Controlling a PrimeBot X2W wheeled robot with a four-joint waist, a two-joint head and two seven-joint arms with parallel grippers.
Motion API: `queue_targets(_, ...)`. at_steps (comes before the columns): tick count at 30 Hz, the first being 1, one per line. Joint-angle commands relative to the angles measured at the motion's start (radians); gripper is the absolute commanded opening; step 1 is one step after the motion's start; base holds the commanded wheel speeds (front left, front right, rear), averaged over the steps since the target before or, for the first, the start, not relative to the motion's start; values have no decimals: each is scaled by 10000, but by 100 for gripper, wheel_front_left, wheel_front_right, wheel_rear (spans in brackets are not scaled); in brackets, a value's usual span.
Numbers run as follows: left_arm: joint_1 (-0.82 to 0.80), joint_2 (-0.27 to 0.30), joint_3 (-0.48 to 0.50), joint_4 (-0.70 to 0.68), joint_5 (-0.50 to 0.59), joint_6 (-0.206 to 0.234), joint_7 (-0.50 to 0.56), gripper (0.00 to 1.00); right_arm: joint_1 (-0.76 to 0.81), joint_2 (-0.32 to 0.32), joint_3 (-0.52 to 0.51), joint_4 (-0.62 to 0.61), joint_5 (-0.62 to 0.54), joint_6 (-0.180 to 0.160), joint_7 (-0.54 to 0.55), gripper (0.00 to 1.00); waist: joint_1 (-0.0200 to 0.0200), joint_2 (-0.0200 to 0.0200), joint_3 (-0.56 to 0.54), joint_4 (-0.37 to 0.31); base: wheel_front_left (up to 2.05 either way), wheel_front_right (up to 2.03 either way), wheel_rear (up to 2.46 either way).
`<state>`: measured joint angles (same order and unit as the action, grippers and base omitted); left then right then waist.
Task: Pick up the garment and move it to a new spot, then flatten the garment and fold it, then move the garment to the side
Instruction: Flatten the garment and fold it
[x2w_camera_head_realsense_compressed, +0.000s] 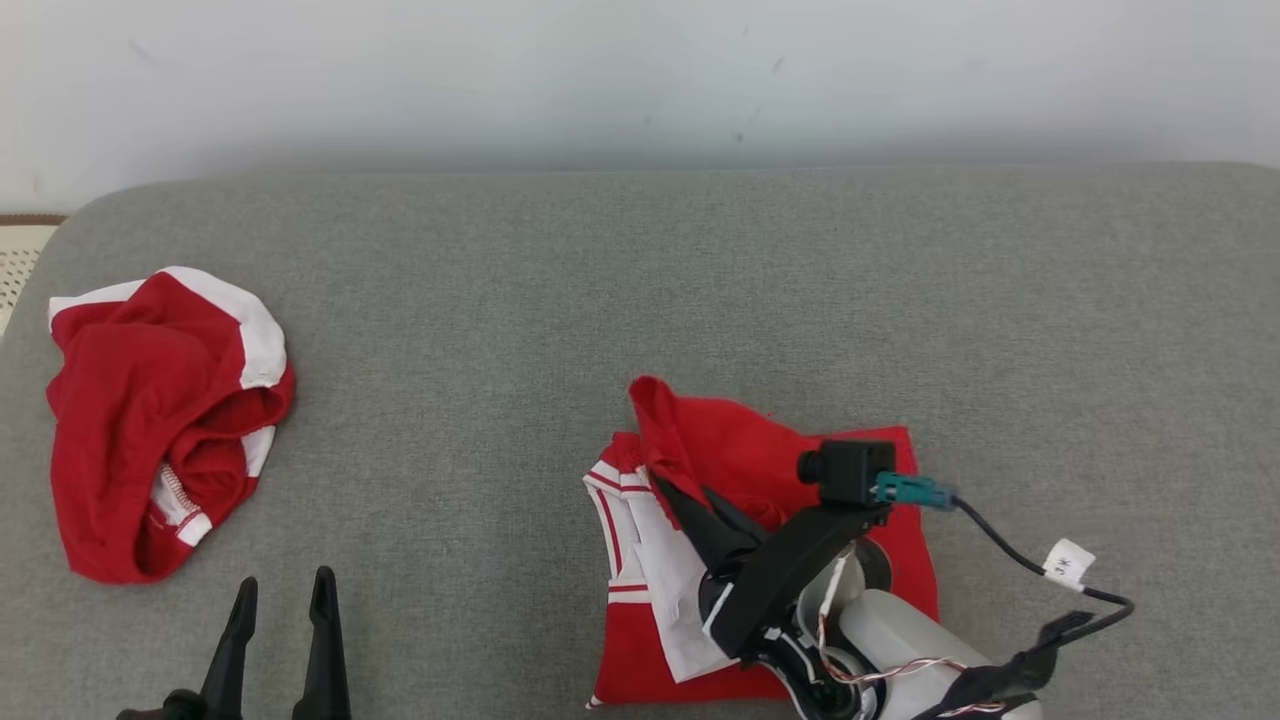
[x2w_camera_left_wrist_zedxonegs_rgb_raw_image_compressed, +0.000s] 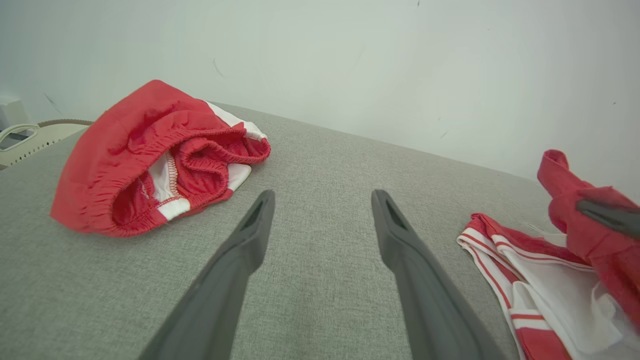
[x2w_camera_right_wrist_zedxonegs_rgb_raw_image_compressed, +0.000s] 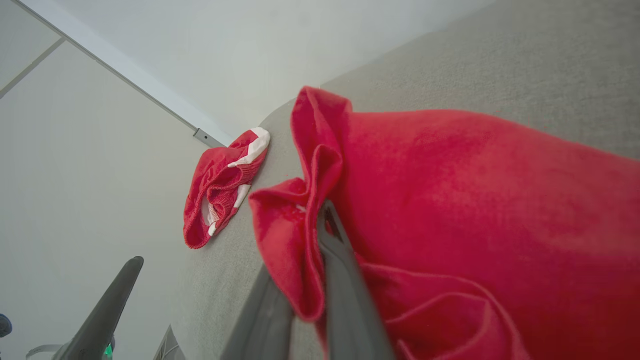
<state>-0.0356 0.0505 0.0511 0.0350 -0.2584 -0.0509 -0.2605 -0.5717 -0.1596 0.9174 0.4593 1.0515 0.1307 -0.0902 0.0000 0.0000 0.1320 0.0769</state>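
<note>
Shorts (x2w_camera_head_realsense_compressed: 150, 430), red with white panels, lie bunched at the far left of the grey cushion (x2w_camera_head_realsense_compressed: 640, 300), waistband open. Just right of them, at the near edge, the left gripper (x2w_camera_head_realsense_compressed: 285, 578) sits with its 2 fingers spread wide and nothing between them. From its wrist camera, the gripper (x2w_camera_left_wrist_zedxonegs_rgb_raw_image_compressed: 324, 196) points over bare cushion (x2w_camera_left_wrist_zedxonegs_rgb_raw_image_compressed: 320, 165). The shorts (x2w_camera_left_wrist_zedxonegs_rgb_raw_image_compressed: 125, 165) are up to the left, apart from it. Farther right, past the middle and near the front edge, lies the garment (x2w_camera_head_realsense_compressed: 720, 440), a red top with white striped trim, partly folded, its lower part flat on the cushion. The right gripper (x2w_camera_head_realsense_compressed: 685, 490) comes in from the lower right and is pinched tight on 1 red fold of it, holding that fold raised above the rest. Its wrist camera shows the garment (x2w_camera_right_wrist_zedxonegs_rgb_raw_image_compressed: 475, 200) bunched around the gripper (x2w_camera_right_wrist_zedxonegs_rgb_raw_image_compressed: 322, 220), red cloth clamped between the 2 fingers (x2w_camera_right_wrist_zedxonegs_rgb_raw_image_compressed: 345, 280). A black cable (x2w_camera_head_realsense_compressed: 1010, 550) with a white tag (x2w_camera_head_realsense_compressed: 1068, 562) trails right of the arm.
</note>
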Motion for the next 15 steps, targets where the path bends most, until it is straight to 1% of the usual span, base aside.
queue_targets(1, -25, 2, -6, 36, -41, 28, -38, 100, -89, 66, 70, 38, 29, 2, -76, 0, 0, 0, 24, 48, 0, 0, 0)
queue_targets(2, -36, 2, -8, 55, -43, 26, -38, 100, -155, 102, 113, 160, 63, 2, -121, 0, 0, 0, 29, 73, 0, 0, 0)
queue_targets(3, -59, 4, 9, 83, -39, 0, -38, 100, -194, 144, 191, 251, 117, 2, -151, 25, 0, 0, 34, 94, 0, 0, 0)
queue_targets(4, -82, 2, 24, 108, -42, -25, -38, 100, -230, 171, 278, 326, 171, 2, -171, 54, 0, 0, 35, 110, 0, 0, 0)
queue_targets(5, -89, 2, 45, 131, -45, -42, -38, 100, -281, 172, 342, 374, 184, 2, -239, 100, 0, 0, 32, 121, 0, 0, 0)
queue_targets(8, -77, 2, 91, 188, -53, -74, -38, 100, -389, 154, 523, 312, 368, 2, -421, 100, 0, 0, 3, 127, 0, 0, 0)
queue_targets(15, 47, 4, 130, 245, -69, -64, -38, 100, -534, -375, 811, -488, 602, 2, -1158, 100, 0, 0, -168, 38, 0, 0, 0)
